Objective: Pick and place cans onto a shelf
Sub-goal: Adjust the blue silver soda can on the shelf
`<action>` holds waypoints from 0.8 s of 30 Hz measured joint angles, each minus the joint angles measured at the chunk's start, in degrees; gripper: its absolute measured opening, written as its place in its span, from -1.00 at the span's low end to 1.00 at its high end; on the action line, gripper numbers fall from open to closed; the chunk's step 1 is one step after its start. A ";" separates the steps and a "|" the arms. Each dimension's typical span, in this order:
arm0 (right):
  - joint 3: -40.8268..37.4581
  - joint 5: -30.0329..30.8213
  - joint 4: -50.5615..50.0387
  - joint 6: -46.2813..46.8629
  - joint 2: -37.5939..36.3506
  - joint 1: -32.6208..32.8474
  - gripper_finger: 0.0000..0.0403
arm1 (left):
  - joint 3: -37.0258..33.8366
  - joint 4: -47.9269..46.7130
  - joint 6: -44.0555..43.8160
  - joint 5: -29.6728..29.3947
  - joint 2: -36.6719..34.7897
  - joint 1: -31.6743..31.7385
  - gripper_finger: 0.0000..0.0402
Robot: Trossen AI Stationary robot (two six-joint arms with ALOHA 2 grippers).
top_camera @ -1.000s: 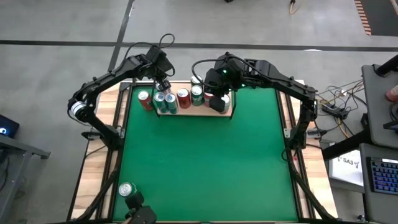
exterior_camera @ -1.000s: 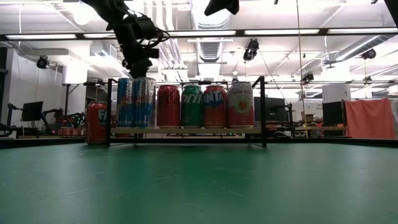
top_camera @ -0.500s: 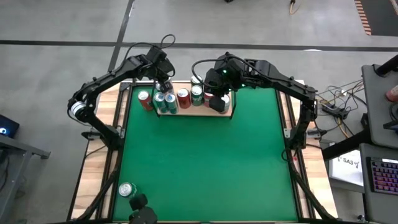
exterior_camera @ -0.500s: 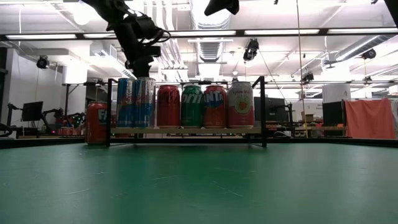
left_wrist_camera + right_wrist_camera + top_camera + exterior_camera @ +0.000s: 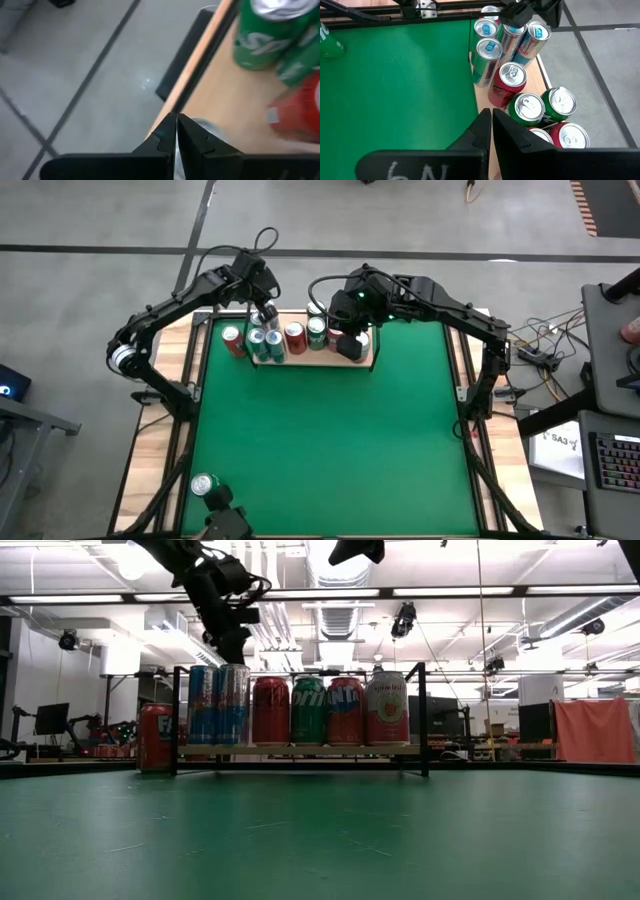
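Note:
The shelf (image 5: 300, 749) stands at the table's far edge with a row of cans on it: blue-silver (image 5: 232, 705), red (image 5: 270, 710), green (image 5: 308, 710) and others. A red can (image 5: 155, 738) stands on the table just left of the shelf. My left gripper (image 5: 233, 652) is shut, slanting down over the blue-silver cans (image 5: 512, 30) at the shelf's left end. My right gripper (image 5: 491, 125) is shut and hangs high above the shelf's right part (image 5: 350, 343), holding nothing. My left gripper's shut fingertips (image 5: 176, 131) stand right at the top of a blue-silver can (image 5: 232, 668), coming from above at a slant. Whether they touch the can's top I cannot tell.
A lone green can (image 5: 203, 483) stands upright near the table's near left corner. The green tabletop (image 5: 320, 440) between it and the shelf is bare. Black wire uprights (image 5: 422, 720) rise at the shelf's ends.
My left gripper has tipped a little upward at the wrist while staying over the blue-silver cans; its fingers have stayed shut. The cans have not moved.

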 joint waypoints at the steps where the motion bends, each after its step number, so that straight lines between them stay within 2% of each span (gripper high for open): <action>1: 0.00 -0.01 0.00 0.00 0.00 0.00 -0.96 | 0.00 0.10 0.06 -0.77 0.13 0.20 -1.00; 16: -0.02 0.01 -0.94 0.01 0.00 0.00 -0.95 | -0.26 -0.91 0.14 -1.56 2.71 0.99 -1.00; 24: -0.02 0.00 -0.90 0.03 0.00 0.00 -0.95 | -0.24 -1.08 -0.05 1.50 2.63 0.59 -1.00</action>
